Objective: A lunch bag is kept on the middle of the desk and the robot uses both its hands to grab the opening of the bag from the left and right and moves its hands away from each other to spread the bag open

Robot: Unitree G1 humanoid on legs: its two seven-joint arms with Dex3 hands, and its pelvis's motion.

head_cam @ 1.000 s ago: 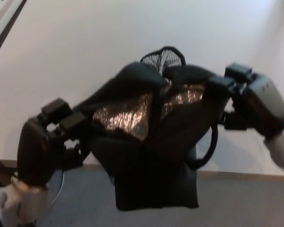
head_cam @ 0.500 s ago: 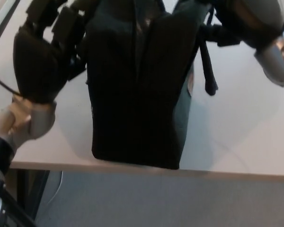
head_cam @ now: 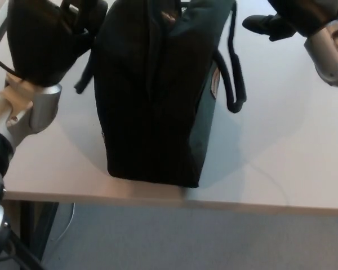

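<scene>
On the left, the robot's left hand (head_cam: pixel 45 39) is up against the upper left side of the lunch bag (head_cam: pixel 155 95). Its fingers go toward the top of the bag, but the picture cuts them off there, so I cannot tell if they grasp the edge or only lean on it. The bag stands upright on the desk (head_cam: pixel 281 140), close to the front edge, and from here its dark front and side walls look pressed together. The opening itself is partly in the picture at the top. A black strap (head_cam: pixel 235 67) hangs in a loop down the right side of the bag. On the right, the right hand (head_cam: pixel 296 17) is apart from the bag, with bare desk between them; only its lower part shows, so I cannot say if its fingers are closed or loose.

I judge the step is the letting go of the bag with both hands. The next move probably takes both hands clear of the bag
</scene>
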